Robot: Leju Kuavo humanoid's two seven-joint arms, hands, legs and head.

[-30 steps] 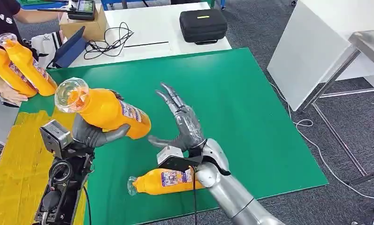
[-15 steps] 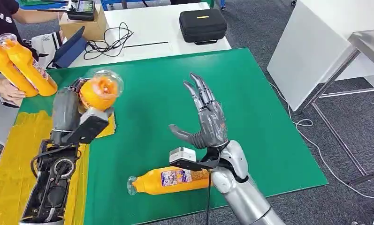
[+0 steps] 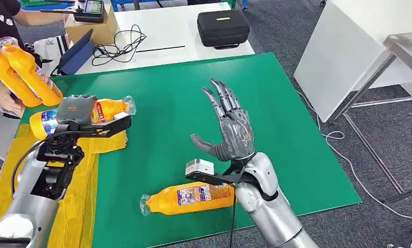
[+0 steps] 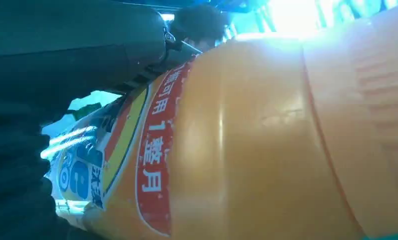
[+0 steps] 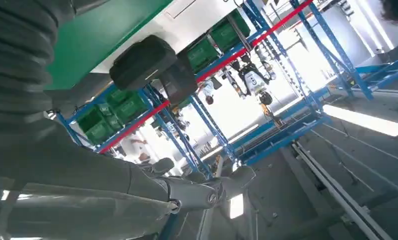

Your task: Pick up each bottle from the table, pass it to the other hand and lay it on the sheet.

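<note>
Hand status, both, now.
Left hand: holding an orange bottle over the yellow sheet.
Right hand: open, holding nothing.

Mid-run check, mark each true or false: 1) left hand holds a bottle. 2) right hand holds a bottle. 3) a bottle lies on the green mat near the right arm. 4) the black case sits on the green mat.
1) True: the left hand grips an orange bottle above the yellow sheet.
2) False: the right hand is empty, fingers spread.
3) True: a second bottle lies on the green mat.
4) False: the black case sits on the white table beyond it.
</note>
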